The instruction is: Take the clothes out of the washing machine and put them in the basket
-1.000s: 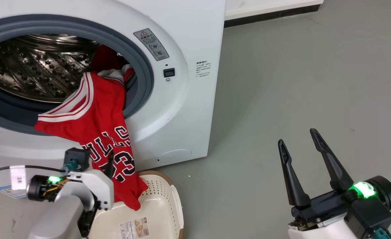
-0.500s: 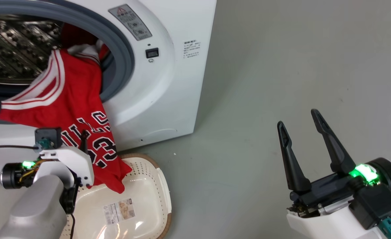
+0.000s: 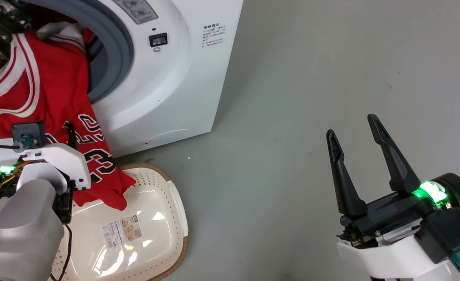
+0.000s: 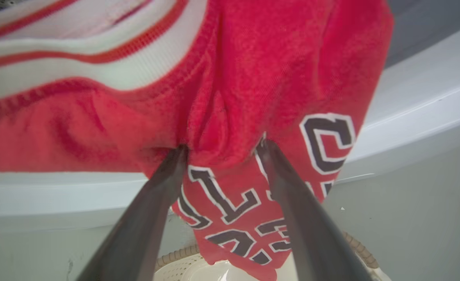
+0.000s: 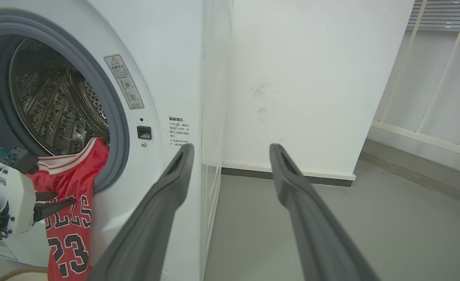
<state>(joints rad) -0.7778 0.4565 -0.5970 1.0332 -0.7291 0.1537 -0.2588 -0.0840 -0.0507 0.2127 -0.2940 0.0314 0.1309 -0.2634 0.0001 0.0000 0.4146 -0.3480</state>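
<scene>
Left wrist view is showing my left gripper (image 4: 223, 148) open at the clothes (image 4: 253, 78): the two fingers are standing wide apart and are on either side of a puckered fold of the red jersey just above the lettering. I judge that I am working on the pulling-out step, and that it is about half done.

The jersey is hanging over the grey lip of the washing machine (image 3: 167, 89). Its striped upper end is lying inside the porthole, and its lower hem is reaching the back corner of the basket (image 3: 156, 187) below. So its long axis is running steeply from the drum down to the basket, with the striped trim pointing up into the machine and the hem pointing down. The number is reading upright in the right wrist view.

My right gripper (image 3: 350, 125) is hanging wide open and empty over the grey floor (image 3: 292, 117), well apart from the machine.

For the next move, I am thinking the upper end is needing a pull outward, clear of the lip, before any lowering. Otherwise the fabric is risking to catch on the gasket or to drop beside the basket.
</scene>
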